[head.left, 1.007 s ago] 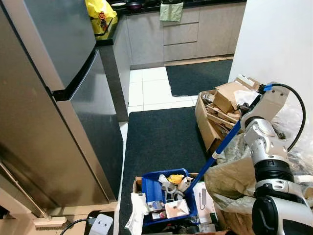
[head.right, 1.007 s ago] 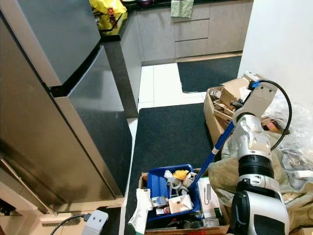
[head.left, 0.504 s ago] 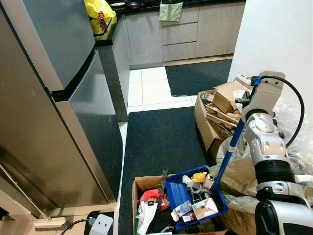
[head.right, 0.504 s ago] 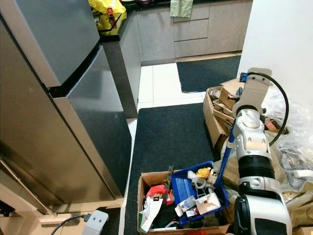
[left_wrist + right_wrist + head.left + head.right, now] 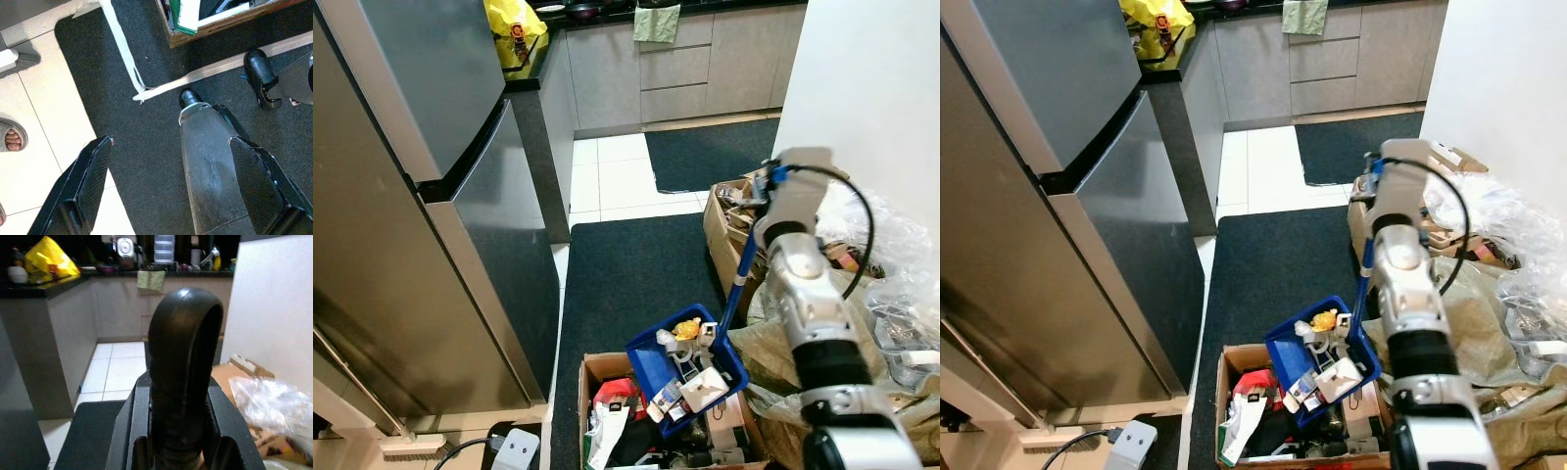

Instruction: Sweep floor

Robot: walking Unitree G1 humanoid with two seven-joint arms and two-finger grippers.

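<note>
Blue dustpan, litter-filled, tilted over cardboard box

A: How is the light?

B: Even indoor light. The white wall is bright and flat; the fridge door carries a soft, dull sheen, no hard glare.

A: Shadows?

B: Soft. The dark mat swallows detail. In the right wrist view the kitchen's back is dim.

A: Sharpness?

B: Head views are crisp, with straight lines leaning near the edges. In the right wrist view the black handle loop is close and blurred.
</note>
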